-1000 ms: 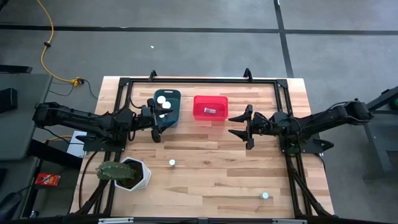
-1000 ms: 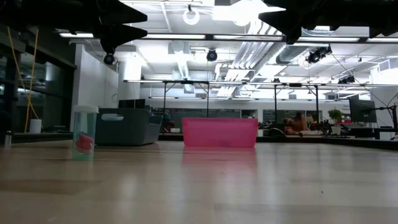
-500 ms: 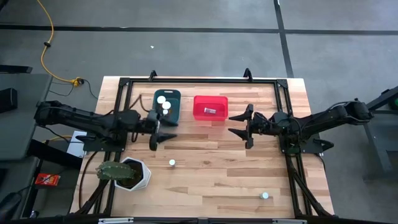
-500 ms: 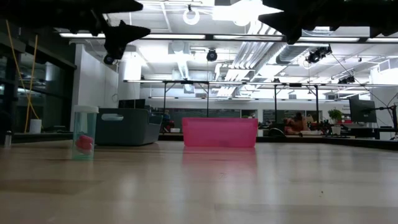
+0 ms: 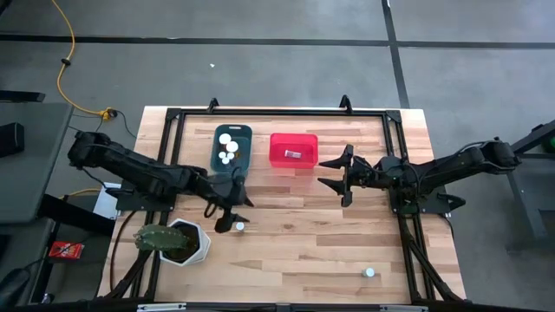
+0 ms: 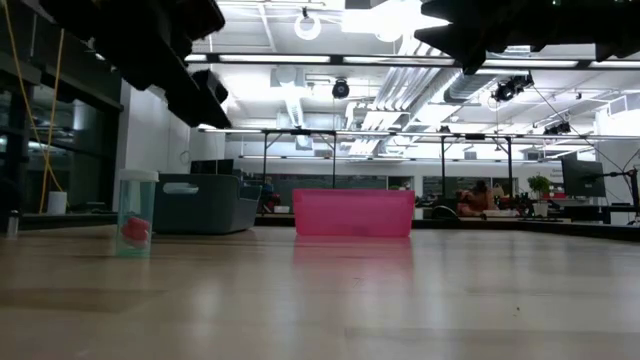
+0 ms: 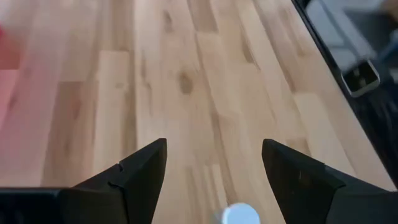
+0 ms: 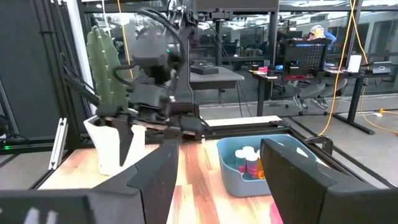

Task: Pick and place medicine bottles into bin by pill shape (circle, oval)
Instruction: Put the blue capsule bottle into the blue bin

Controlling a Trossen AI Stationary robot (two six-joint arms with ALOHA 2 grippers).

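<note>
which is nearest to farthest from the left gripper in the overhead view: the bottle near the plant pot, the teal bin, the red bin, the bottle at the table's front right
From the left gripper:
1. Bottle near the plant pot, just in front of the open fingers.
2. Teal bin, behind the gripper.
3. Red bin, behind and to the right.
4. Front-right bottle, far across the table.

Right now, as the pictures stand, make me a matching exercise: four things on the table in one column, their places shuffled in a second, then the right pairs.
Things:
1. left hand
2. right hand
3. teal bin
4. plant pot

Places:
A. at the table's front left corner, holding a cactus
B. open, waiting beside the red bin
C. holding several white-capped bottles
D. open, above the lone bottle near the table's middle

Pairs: 1-D, 2-B, 3-C, 4-A
</note>
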